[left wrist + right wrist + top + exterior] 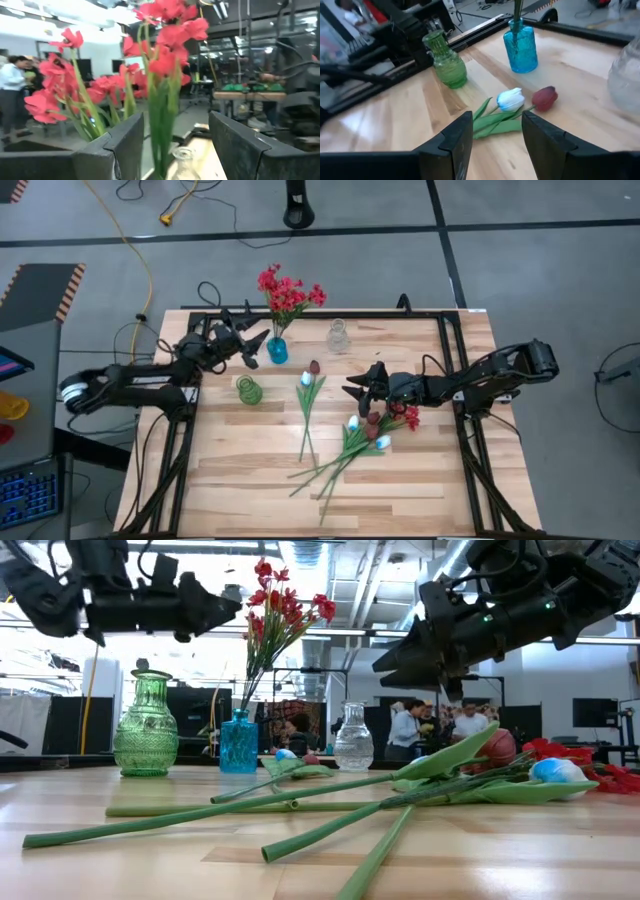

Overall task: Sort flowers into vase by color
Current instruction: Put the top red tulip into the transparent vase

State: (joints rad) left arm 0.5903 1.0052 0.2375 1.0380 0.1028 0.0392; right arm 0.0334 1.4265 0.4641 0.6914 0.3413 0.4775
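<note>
A blue vase (277,351) near the table's far edge holds red flowers (288,293) on green stems. My left gripper (256,350) hovers just left of it, raised and open; in its wrist view the stems (161,120) show beyond the gap between the fingers, apart from them. A white tulip (510,98) and a maroon tulip (544,97) lie side by side on the table. My right gripper (350,390) hangs open just right of them, above the table. More red, white and maroon flowers (372,430) lie in a heap under the right arm.
A green vase (248,389) stands left of centre and a clear glass vase (338,336) right of the blue one. Long stems (300,805) fan out toward the near edge. Black rails (450,370) frame the table. People stand in the room beyond.
</note>
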